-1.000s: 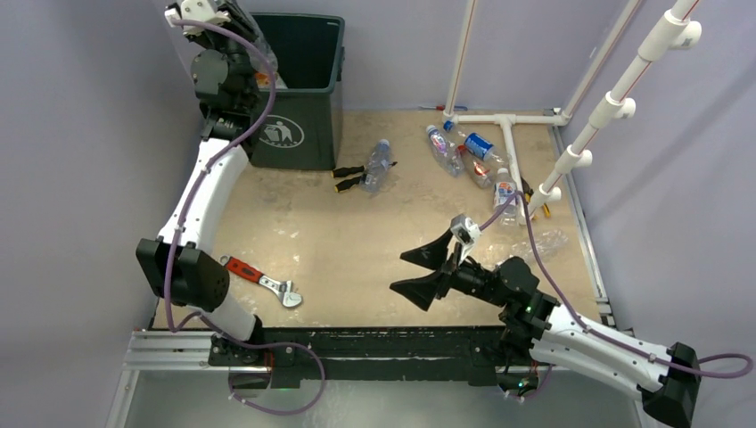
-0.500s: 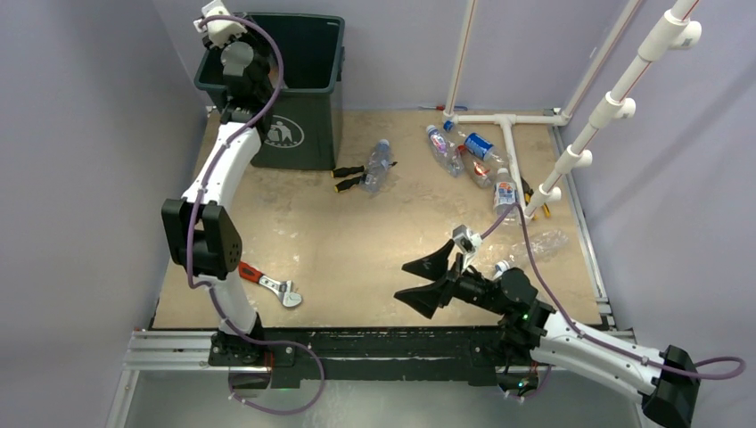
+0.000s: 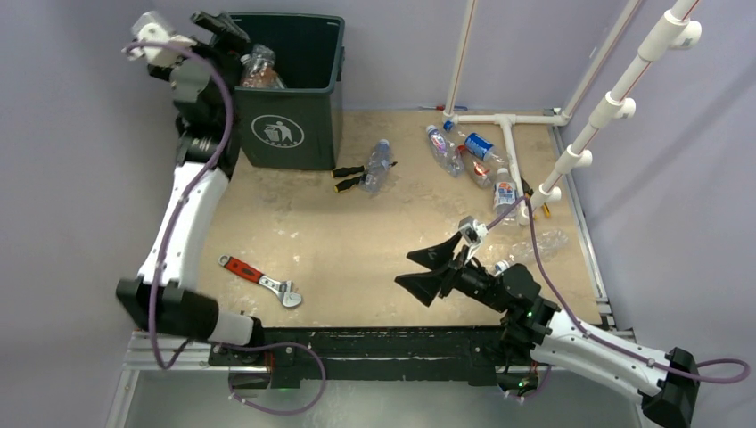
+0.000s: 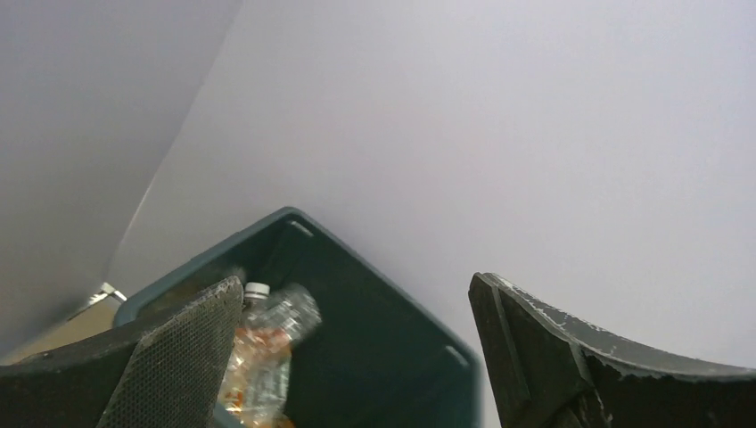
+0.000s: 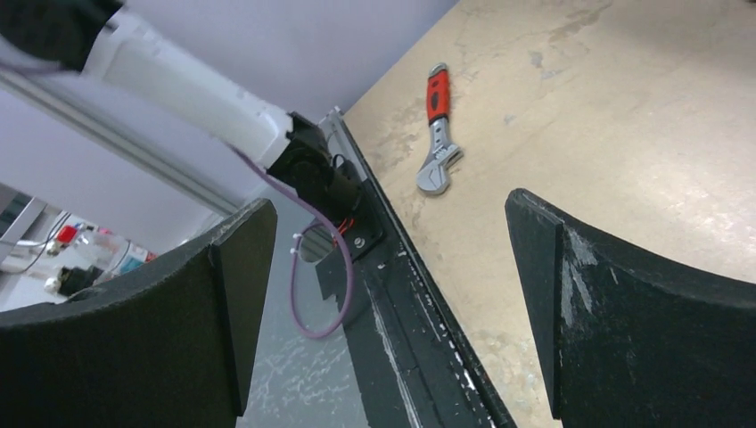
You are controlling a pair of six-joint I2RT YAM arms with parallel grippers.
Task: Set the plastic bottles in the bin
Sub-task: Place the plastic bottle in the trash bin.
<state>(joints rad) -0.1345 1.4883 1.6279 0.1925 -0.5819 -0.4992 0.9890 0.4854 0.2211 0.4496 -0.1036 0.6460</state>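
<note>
The dark green bin (image 3: 308, 107) stands at the back left of the table. My left gripper (image 3: 225, 31) hangs open over its left rim. In the left wrist view my left gripper (image 4: 355, 287) has nothing between its fingers, and a clear bottle with an orange label and a white cap (image 4: 266, 346) drops free inside the bin (image 4: 383, 348). The same bottle (image 3: 259, 69) shows at the bin's mouth from above. Several bottles lie at the table's back right, among them one with a blue label (image 3: 479, 145), plus one (image 3: 378, 166) in the middle. My right gripper (image 3: 426, 272) stands open and empty near the front edge.
A red-handled wrench (image 3: 263, 279) (image 5: 437, 134) lies front left. Screwdrivers (image 3: 350, 179) rest beside the middle bottle. A white pipe frame (image 3: 505, 121) stands at the back right among the bottles. A crumpled clear bottle (image 3: 545, 242) lies by the right edge.
My left gripper has opened above the bin and let go of the orange-labelled bottle, which now falls inside. The left arm has swung leftward. The right arm has barely moved.
</note>
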